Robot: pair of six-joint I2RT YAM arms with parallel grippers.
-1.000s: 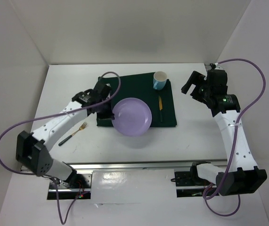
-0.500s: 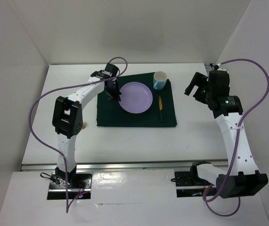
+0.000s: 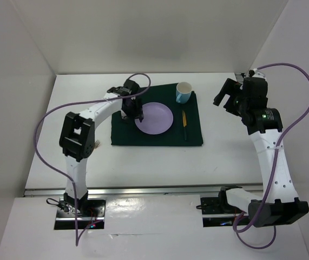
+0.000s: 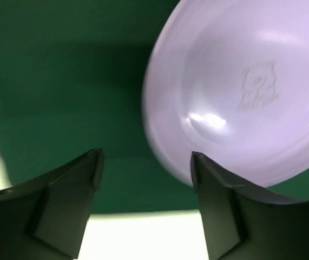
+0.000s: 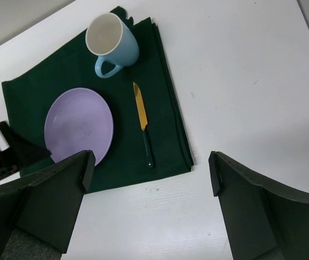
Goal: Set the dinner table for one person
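The dinner table [image 3: 224,151] is the broad white top that fills the scene, with both arms mounted at its near edge and metal rails there. A dark green mat [image 3: 157,135] lies on its far middle part. On the mat sits a lilac plate [image 3: 154,118], flat and left of centre; a pale blue mug [image 3: 183,92] stands upright at the mat's far right corner, and a knife [image 3: 184,122] with a gold blade and dark handle lies just right of the plate, apart from it. The left gripper [image 3: 134,111] is low over the plate's left rim; the wrist view shows its jaws spread, the plate rim [image 4: 241,97] at the right finger and not pinched. The right gripper [image 3: 225,95] hangs above bare table right of the mat, jaws wide apart and holding nothing.
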